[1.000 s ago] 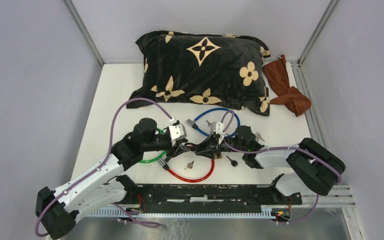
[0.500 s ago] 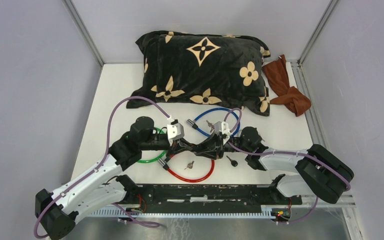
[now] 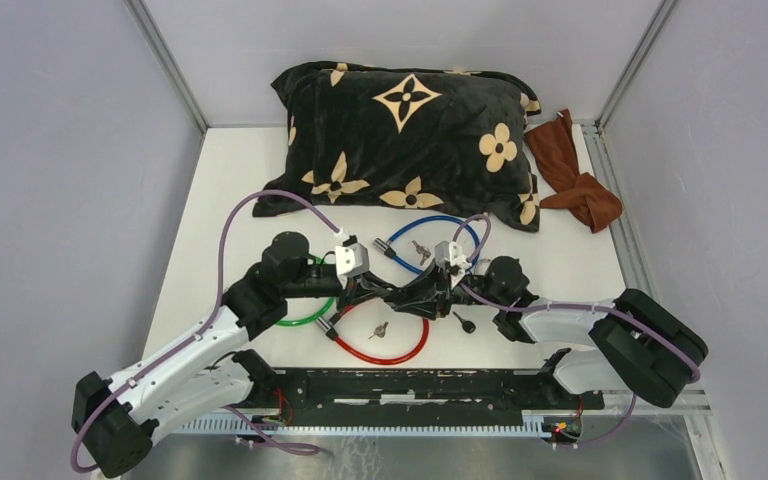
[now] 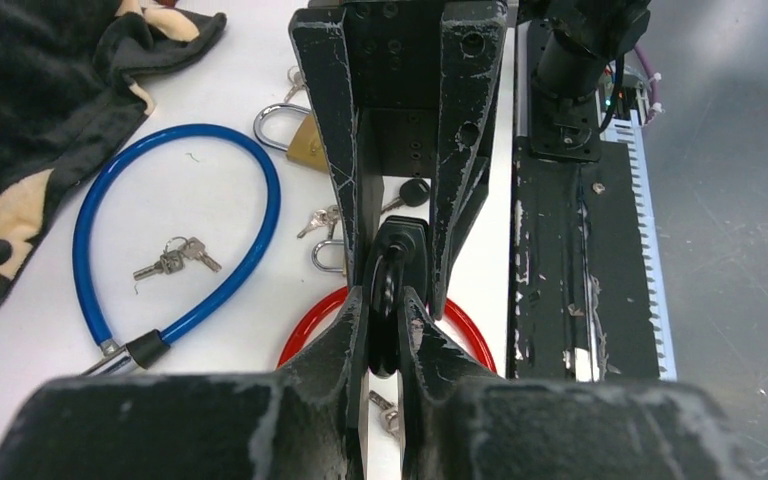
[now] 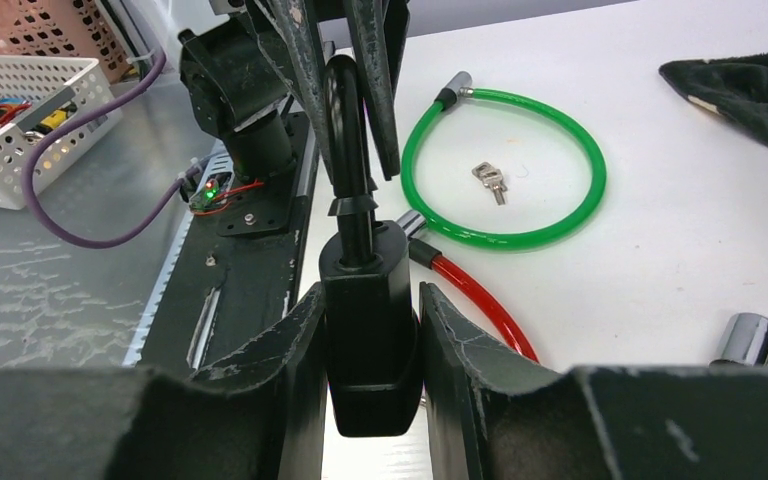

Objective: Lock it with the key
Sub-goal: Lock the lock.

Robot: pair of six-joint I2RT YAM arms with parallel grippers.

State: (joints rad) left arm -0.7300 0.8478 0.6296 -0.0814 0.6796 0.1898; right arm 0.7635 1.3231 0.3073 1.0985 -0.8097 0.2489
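Note:
A black padlock (image 5: 370, 330) is held above the table between both grippers. My right gripper (image 5: 370, 345) is shut on its body, which also shows in the left wrist view (image 4: 400, 240). My left gripper (image 4: 385, 330) is shut on its black shackle (image 5: 345, 110). In the top view the two grippers meet, the left (image 3: 385, 293) and the right (image 3: 418, 295). A black-headed key (image 3: 465, 322) lies loose on the table just right of them, and shows in the left wrist view (image 4: 413, 192).
Red (image 3: 385, 352), green (image 3: 305, 318) and blue (image 3: 430, 222) cable locks lie around the grippers, each with small keys inside its loop. A brass padlock (image 4: 305, 140) lies beyond. A black flowered pillow (image 3: 410, 140) and a brown cloth (image 3: 575, 175) are at the back.
Both grippers are now shut on the black padlock. The right arm has shifted a little to the right, and the held lock has moved slightly with it.

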